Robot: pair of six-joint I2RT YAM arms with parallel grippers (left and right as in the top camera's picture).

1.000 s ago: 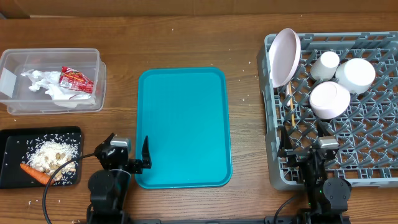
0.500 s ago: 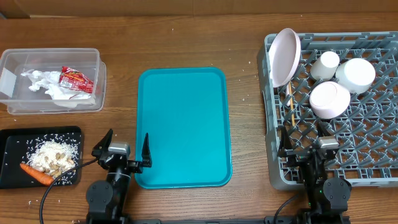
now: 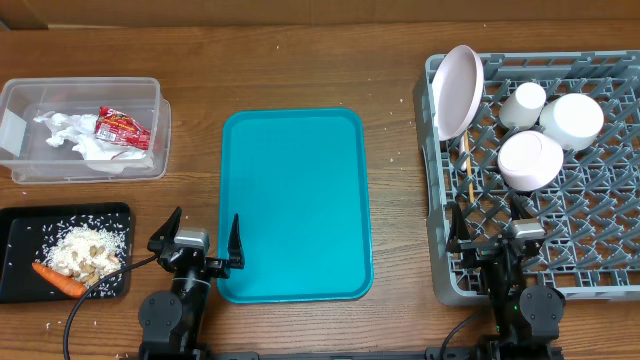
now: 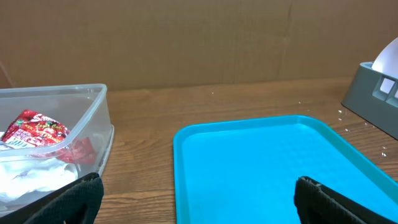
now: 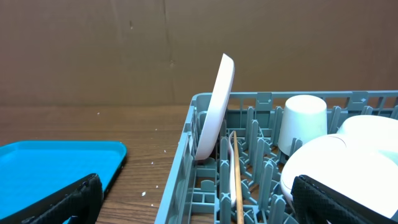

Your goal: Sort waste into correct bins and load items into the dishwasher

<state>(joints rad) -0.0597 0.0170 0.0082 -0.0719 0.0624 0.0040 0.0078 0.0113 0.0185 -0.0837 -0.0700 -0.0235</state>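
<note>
Across the table — sorting and loading apparently complete

Far left, in the clear plastic tub [image 3: 150, 100]: crumpled white napkins [image 3: 75, 135], soft and creased, plus a glossy red wrapper [image 3: 122, 127]. Just nearer, on the flat black tray [image 3: 15, 225]: a heap of beige rice [image 3: 80, 250] and a tapered orange carrot [image 3: 58, 280].

Over on the right, in the grey pegged rack [image 3: 600, 250]: a large smooth plate [image 3: 457, 92] upright on edge at the far left corner, and a slim wooden chopstick [image 3: 467, 165] slotted between pegs just nearer. Beside them, a small cup [image 3: 523, 103] and two round bowls [image 3: 572, 120] [image 3: 530, 160], apparently mouth-down. Between the two sides, a teal serving tray [image 3: 295, 200] — glossy, round-cornered, nothing on it.

Judging by that, nothing left to sort or load, bar perhaps a few stray grains [image 3: 52, 326] on the wood near the black tray.

At the near edge, left gripper [image 3: 200, 235] spread wide and pinching nothing, between black tray and teal tray. Right gripper [image 3: 487, 232] likewise spread and empty, above the rack's near edge.
</note>
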